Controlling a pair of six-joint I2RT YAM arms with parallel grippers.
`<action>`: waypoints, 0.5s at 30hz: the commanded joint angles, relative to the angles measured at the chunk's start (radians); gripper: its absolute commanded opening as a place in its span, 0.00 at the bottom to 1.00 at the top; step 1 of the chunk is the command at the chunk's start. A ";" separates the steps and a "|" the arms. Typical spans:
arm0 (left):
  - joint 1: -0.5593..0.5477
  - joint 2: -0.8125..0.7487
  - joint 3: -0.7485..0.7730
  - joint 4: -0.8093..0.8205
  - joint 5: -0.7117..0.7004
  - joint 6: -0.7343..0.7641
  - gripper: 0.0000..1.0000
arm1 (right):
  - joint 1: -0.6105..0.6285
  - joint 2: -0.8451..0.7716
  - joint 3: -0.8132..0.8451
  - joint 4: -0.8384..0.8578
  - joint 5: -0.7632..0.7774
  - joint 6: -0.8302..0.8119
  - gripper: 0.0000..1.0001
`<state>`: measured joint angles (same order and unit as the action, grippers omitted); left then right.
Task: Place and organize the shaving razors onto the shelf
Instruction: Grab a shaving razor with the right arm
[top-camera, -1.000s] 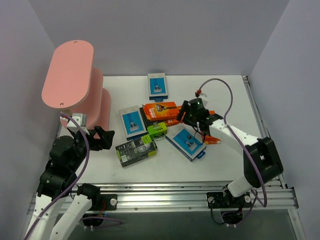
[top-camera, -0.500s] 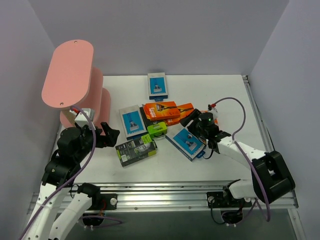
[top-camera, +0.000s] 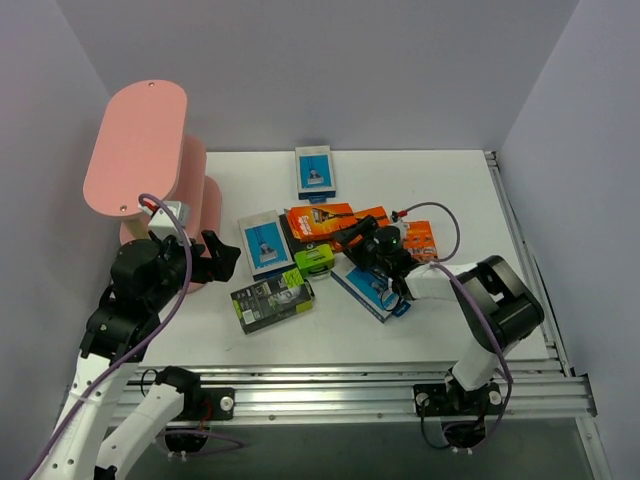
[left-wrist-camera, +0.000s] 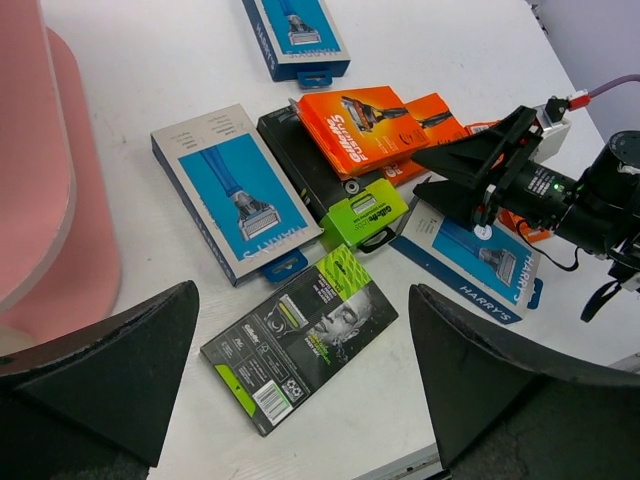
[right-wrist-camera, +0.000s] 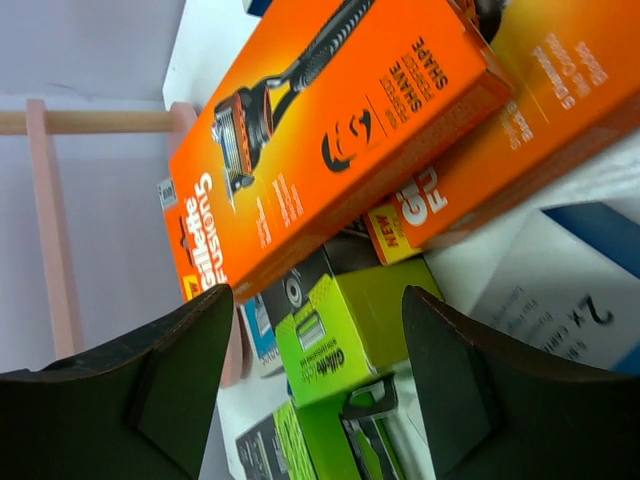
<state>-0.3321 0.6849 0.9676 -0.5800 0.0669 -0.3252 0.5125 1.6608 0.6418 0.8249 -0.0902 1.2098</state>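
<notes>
At centre frame the right end effector (top-camera: 345, 240), parted and empty, lies low, seemingly to reach the lime-green pack (top-camera: 315, 260) beside the orange pack (top-camera: 322, 220); the left end effector (top-camera: 228, 258) hangs open.

Table (top-camera: 450, 190) bare down the right side and along the near strip by the rail (top-camera: 350, 380); clear white also rings the lone blue pack (top-camera: 315, 172) at the far edge. Centre crowded: orange packs (top-camera: 320, 220), green pack (top-camera: 314, 260) and blue packs (top-camera: 262, 242) overlap or touch, right gripper (top-camera: 347, 238) low among them. Shelf (top-camera: 135, 150) blocks the left, left gripper (top-camera: 218, 258) just beside its base.
</notes>
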 joint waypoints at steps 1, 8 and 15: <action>-0.002 -0.005 0.011 0.037 -0.019 0.021 0.95 | 0.006 0.048 0.065 0.148 -0.005 0.056 0.64; -0.016 -0.008 -0.020 0.049 -0.033 0.023 0.95 | 0.012 0.143 0.131 0.172 -0.011 0.071 0.64; -0.027 -0.013 -0.032 0.052 -0.039 0.021 0.95 | 0.014 0.212 0.157 0.218 -0.019 0.111 0.63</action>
<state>-0.3515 0.6788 0.9371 -0.5743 0.0383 -0.3107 0.5186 1.8530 0.7624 0.9737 -0.1078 1.2930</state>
